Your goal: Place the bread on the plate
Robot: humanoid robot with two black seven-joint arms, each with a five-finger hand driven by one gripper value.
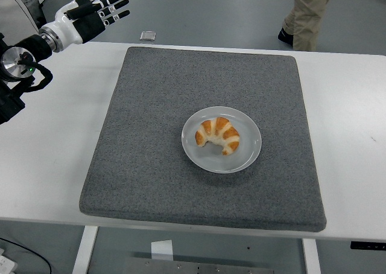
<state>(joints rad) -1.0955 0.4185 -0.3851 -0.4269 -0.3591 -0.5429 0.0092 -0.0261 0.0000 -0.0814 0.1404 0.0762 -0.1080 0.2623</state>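
Bread (218,136) is sitting on plate (248,157), so placing looks done. Left hand (90,14) is hovering w/ fingers (111,3) spread, holding nothing; next is prob just parking.

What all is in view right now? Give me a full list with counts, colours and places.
croissant: 1, golden brown with pale stripes, lying on the plate
plate: 1, light grey, round, on the mat a little right of its centre
mat: 1, dark grey, square, covering the middle of the table
table: 1, white, under the mat
small object: 1, silvery, on the floor beyond the table's far edge; too small to identify
person: 1, tan trousers and a dark shoe, standing on the floor at top right
left hand: 1, black and white, fingers spread, empty, raised at the top left, away from the plate
right hand: not in view
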